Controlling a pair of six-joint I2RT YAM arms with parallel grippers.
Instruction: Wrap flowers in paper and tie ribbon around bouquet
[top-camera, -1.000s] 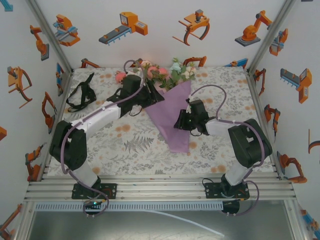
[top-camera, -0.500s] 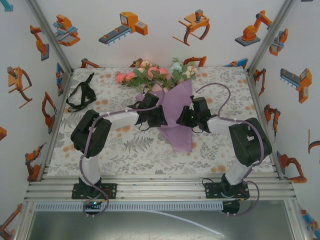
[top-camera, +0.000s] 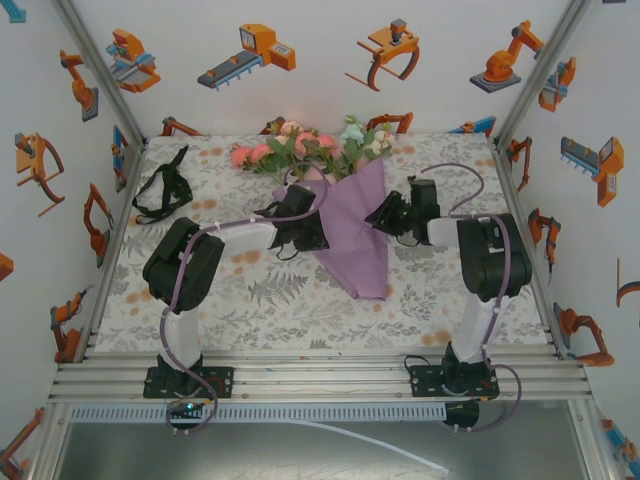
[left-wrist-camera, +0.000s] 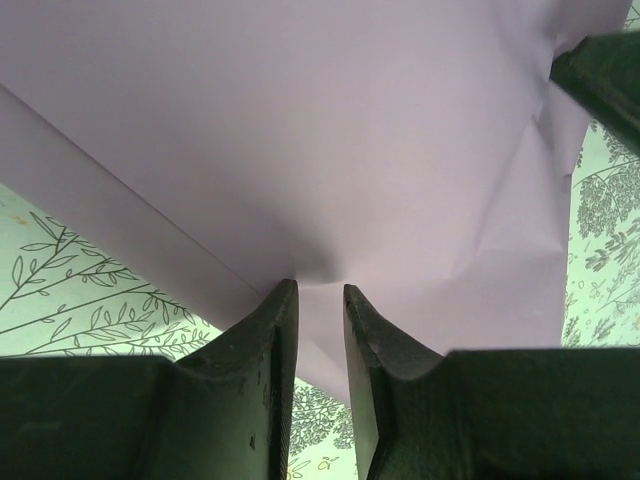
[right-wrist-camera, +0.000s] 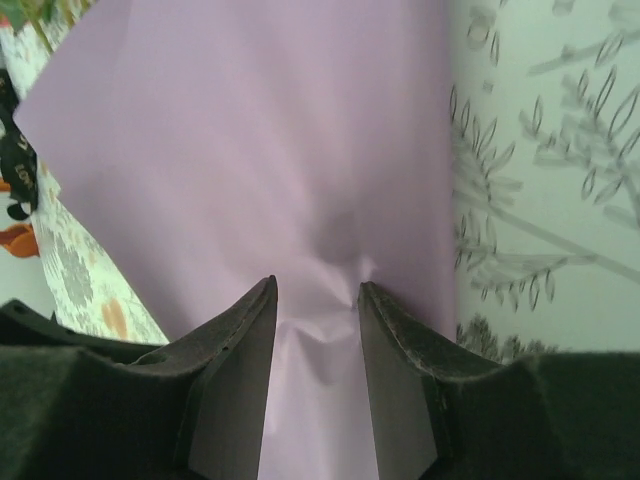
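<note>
The ribbon (top-camera: 165, 187) lies in a loose black heap on the counter (top-camera: 260, 290), well to the left of the paper (top-camera: 358, 235) and apart from it.

The left gripper (top-camera: 322, 232) is at the paper's left edge, about halfway down the cone. In the left wrist view its fingers (left-wrist-camera: 265, 340) stand only a narrow slit apart. The lilac sheet (left-wrist-camera: 300, 130) runs into that slit, and creases fan out from it, so this gripper (left-wrist-camera: 320, 295) is still closing on the paper.

The paper is folded into a lilac cone lying on the counter. Its point faces the arms' bases and its wide mouth faces the far side. The flowers (top-camera: 305, 148) spill out of that mouth, with pink, peach and cream blooms spreading up and to the left of the paper's top edge.

The right gripper (top-camera: 378, 218) meets the paper's right edge, level with the left one. In the right wrist view this gripper (right-wrist-camera: 317, 290) is part open over a creased part of the paper (right-wrist-camera: 250, 150). The leaf-print counter (right-wrist-camera: 560, 200) lies to the paper's right.
</note>
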